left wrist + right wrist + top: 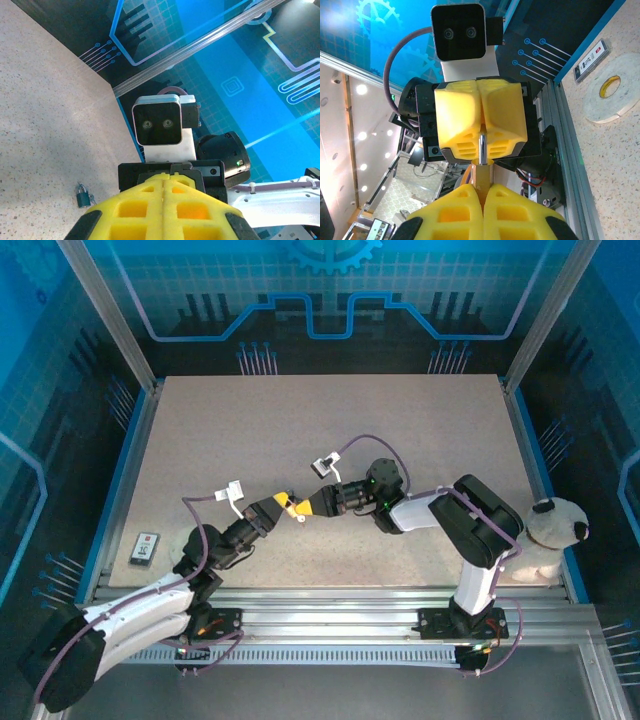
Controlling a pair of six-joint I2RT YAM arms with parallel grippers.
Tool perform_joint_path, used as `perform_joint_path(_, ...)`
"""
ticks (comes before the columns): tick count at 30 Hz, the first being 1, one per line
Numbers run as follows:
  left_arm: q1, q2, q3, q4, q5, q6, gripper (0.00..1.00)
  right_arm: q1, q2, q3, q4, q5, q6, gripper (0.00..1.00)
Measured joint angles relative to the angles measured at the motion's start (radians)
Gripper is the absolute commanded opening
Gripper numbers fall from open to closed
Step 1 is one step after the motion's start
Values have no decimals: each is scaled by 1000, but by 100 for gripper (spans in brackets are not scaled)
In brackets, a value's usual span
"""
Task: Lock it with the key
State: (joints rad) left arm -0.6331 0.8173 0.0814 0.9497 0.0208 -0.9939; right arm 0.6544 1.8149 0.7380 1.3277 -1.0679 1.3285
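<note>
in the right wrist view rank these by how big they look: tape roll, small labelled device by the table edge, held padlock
1. tape roll: clearly the largest.
2 and 3. small device and held padlock: about alike. The padlock is much nearer the camera and partly hidden, so I would not rank these two.

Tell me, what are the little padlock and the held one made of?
The padlock: teal body, probably painted metal, too small to be sure; its shiny grey shackle looks like steel. The held one: thin silvery shackle with a bright glint, so likely polished metal; its tan body could be brass or plastic.
</note>
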Motion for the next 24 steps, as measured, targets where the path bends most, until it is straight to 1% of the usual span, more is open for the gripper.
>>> perform_joint_path(14, -6, 44, 0, 74, -13, 7, 0, -15, 5, 48, -47, -42, -8, 0)
perform_joint_path(24, -13, 26, 0, 60, -31, 8, 0, -19, 5, 55, -57, -45, -16, 0)
